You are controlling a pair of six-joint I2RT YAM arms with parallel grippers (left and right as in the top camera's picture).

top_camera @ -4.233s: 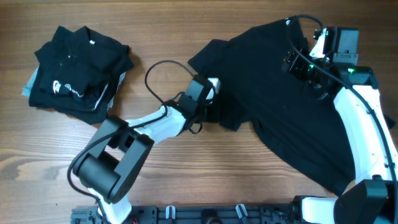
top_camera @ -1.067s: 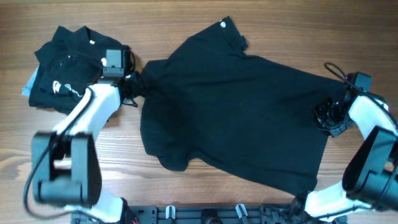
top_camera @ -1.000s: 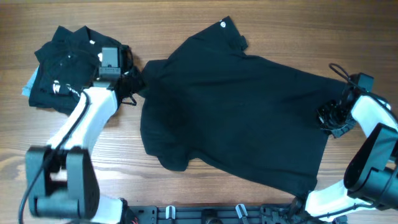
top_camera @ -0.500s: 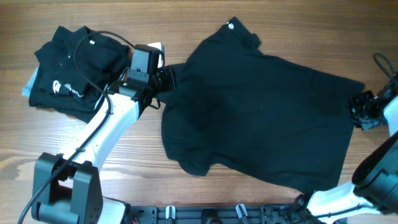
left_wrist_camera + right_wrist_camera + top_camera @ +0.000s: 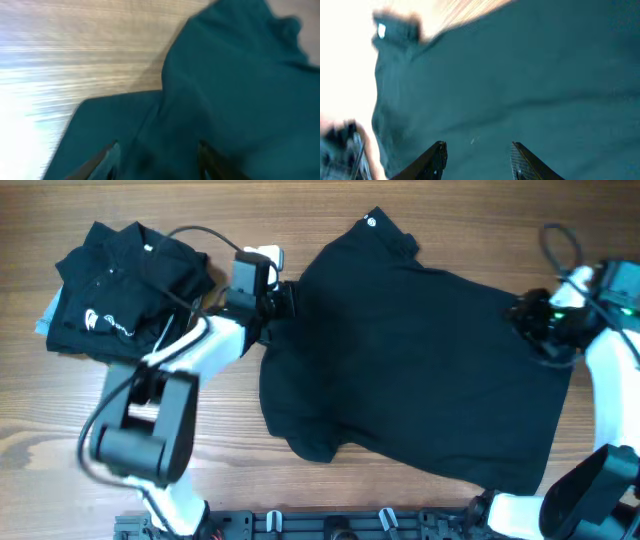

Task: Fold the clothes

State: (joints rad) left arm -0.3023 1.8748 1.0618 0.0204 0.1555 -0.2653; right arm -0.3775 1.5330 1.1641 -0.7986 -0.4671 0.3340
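Observation:
A black shirt [image 5: 420, 360] lies spread flat on the wooden table, with a sleeve and its white logo at the far side. My left gripper [image 5: 283, 295] is at the shirt's left edge. In the left wrist view its fingers stand apart over the cloth [image 5: 235, 90], so the left gripper [image 5: 157, 152] is open. My right gripper [image 5: 527, 320] hovers over the shirt's right side. In the right wrist view the right gripper [image 5: 479, 150] is open with the shirt [image 5: 520, 75] below it.
A stack of folded black shirts [image 5: 125, 290] with white logos sits at the far left of the table. The arm bases and a rail [image 5: 330, 525] run along the near edge. Bare wood [image 5: 150, 430] lies left of the spread shirt.
The right gripper has moved slightly right and nearer over the cloth. The left gripper has shifted left and farther away. The shirt lies where it was.

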